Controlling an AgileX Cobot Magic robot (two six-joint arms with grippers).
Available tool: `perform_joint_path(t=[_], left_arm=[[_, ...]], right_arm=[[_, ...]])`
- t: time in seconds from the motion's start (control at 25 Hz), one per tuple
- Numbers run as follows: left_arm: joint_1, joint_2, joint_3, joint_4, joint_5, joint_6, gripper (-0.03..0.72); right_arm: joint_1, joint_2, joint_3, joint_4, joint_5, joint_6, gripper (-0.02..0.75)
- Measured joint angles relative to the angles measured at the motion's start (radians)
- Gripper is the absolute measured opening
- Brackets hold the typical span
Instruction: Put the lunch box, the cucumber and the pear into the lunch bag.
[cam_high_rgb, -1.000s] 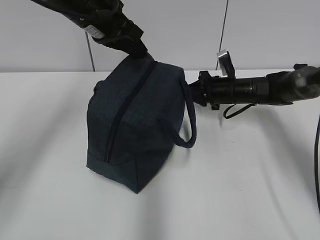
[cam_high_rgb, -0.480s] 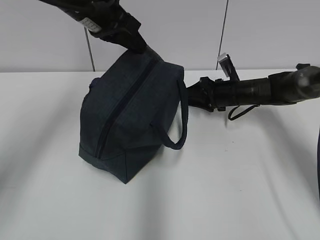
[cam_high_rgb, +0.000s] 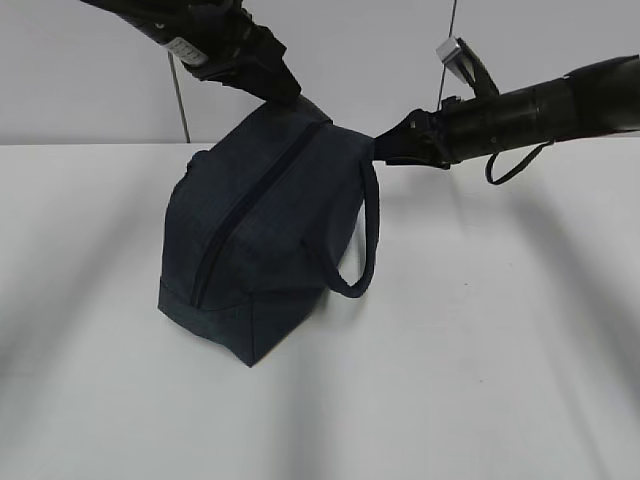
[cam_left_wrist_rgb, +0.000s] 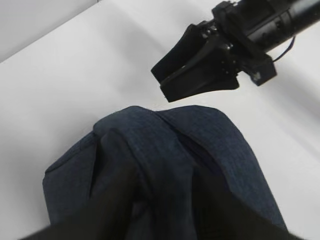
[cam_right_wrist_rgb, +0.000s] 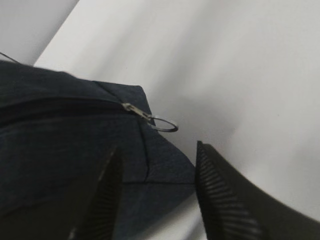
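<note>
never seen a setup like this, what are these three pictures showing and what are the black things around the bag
The black things are two robot arms, each ending in a two-fingered gripper. One picture is taken from in front of the white table; the other two come from small cameras on each arm's wrist.

On the table sits a dark navy lunch bag, tilted, its zipper closed. The left gripper is at the bag's raised top end; whether it grips the fabric is not clear. The right gripper is open, its fingers either side of the bag's corner near the silver ring pull, holding nothing. No food or box is visible.
</note>
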Motion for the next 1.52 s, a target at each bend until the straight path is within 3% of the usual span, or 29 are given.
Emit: perform_joint_path(t=[0.32,0.44,0.6,0.76,1.04,1.2,1.52], left_arm=[[0.0,0.034,-0.002,0.017,-0.089,0.0,0.501],[0.002,0.035,-0.002,0.025,-0.129,0.0,0.545],[0.023,0.035,-0.002,0.026,-0.134,-0.016,0.558],[0.078,0.03,-0.002,0.049,-0.107,-0.078,0.56],[0.186,-0.038,-0.002,0.096,-0.005,-0.169,0.56],[0.22,-0.079,-0.002,0.18,0.094,-0.216,0.56],[0.239,-0.157,-0.002,0.378,0.237,-0.426,0.56]], right_arm=[[0.0,-0.169,0.0,-0.255,-0.028,0.123,0.382],[0.0,-0.234,0.0,-0.362,-0.032,0.225,0.382],[0.0,-0.294,0.0,-0.488,-0.027,0.376,0.382],[0.0,-0.352,0.0,-0.657,-0.011,0.541,0.382],[0.0,-0.437,0.001,-0.827,0.041,0.703,0.382],[0.0,-0.496,0.001,-0.899,0.067,0.788,0.382],[0.0,-0.646,0.001,-1.105,0.139,1.035,0.379]])
